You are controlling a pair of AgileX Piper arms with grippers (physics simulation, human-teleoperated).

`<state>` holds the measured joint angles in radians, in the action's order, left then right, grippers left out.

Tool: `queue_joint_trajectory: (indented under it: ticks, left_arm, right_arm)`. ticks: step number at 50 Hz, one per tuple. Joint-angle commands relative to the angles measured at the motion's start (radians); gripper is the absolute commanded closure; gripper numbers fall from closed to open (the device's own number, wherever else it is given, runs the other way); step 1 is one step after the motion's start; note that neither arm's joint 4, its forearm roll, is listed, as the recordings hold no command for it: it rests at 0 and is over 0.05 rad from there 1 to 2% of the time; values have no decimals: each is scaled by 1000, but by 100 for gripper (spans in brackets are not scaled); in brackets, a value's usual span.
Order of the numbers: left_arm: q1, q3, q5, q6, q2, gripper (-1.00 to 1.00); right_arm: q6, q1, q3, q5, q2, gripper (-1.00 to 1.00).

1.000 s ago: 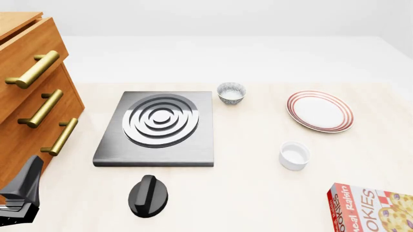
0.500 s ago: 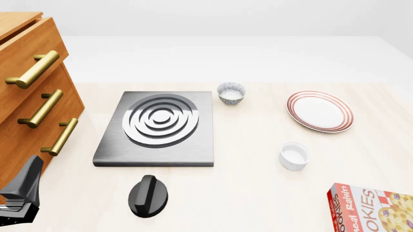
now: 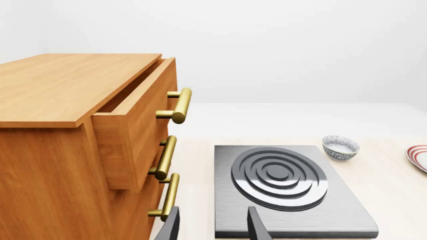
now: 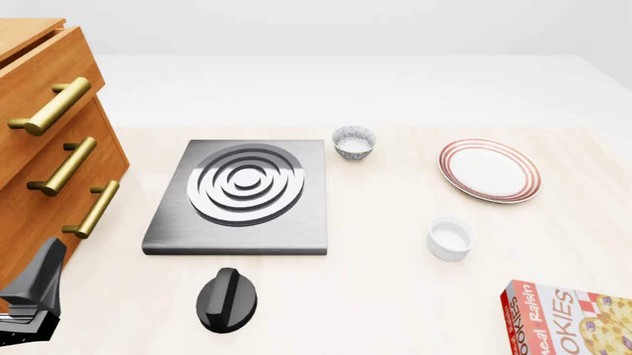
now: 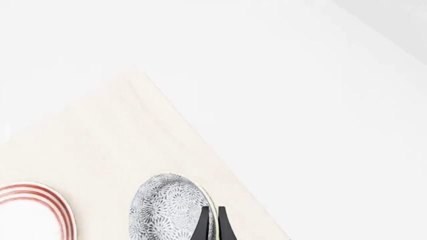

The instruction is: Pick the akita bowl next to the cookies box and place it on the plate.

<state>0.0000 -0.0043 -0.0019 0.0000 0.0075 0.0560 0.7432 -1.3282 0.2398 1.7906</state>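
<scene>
Nothing on the table [image 4: 395,296] has shifted in the last second. Right gripper [image 5: 212,223] fingers pinch the bowl [image 5: 167,205] rim by the table edge, near the plate [image 5: 33,210]. Left gripper [image 3: 213,227] idles, fingers apart.

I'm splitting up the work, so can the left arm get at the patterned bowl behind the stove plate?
Probably yes: its fingers are open and empty, and only the flat stove plate lies between them and the bowl.

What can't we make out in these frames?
- Right wrist view: akita bowl and right gripper are cut off by the bottom edge, so whether it grips the rim is unclear.
- Front view: cookies box is cut off by the frame corner; the right gripper is outside the frame.
- Left wrist view: plate is cut off by the frame edge.
</scene>
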Motion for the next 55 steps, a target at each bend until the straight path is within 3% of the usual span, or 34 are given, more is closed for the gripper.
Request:
queue_joint_trajectory:
  ticks: [1, 4, 5, 6, 8, 9, 11, 14, 23, 32, 44, 55]
  left_arm:
    - [0, 0, 0, 0, 0, -100]
    - [0, 0, 0, 0, 0, -100]
    - [0, 0, 0, 0, 0, -100]
    - [0, 0, 0, 0, 0, -100]
    - [0, 0, 0, 0, 0, -100]
    - [0, 0, 0, 0, 0, -100]
    - [0, 0, 0, 0, 0, -100]
    - [0, 0, 0, 0, 0, -100]
    - [0, 0, 0, 0, 0, -100]
    - [0, 0, 0, 0, 0, -100]
    - [0, 0, 0, 0, 0, -100]
    - [0, 0, 0, 0, 0, -100]
  right_arm:
    - [-252, -173, -32, 120, -95, 100]
    - [-276, -188, -26, 116, -91, 100]
    - [-475, -361, 107, -3, -13, 100]
    - [-467, -359, 112, -15, -4, 100]
    - [-562, -425, 177, -69, 1, 100]
    - [-529, -408, 170, -76, 19, 100]
    - [-576, -451, 215, -125, 32, 100]
    - [-602, -480, 250, -171, 53, 100]
    - [-626, -529, 281, -240, 106, 100]
    - [-578, -503, 215, -224, 148, 100]
    - [-591, -506, 128, -193, 155, 100]
    - [-568, -511, 91, -188, 181, 100]
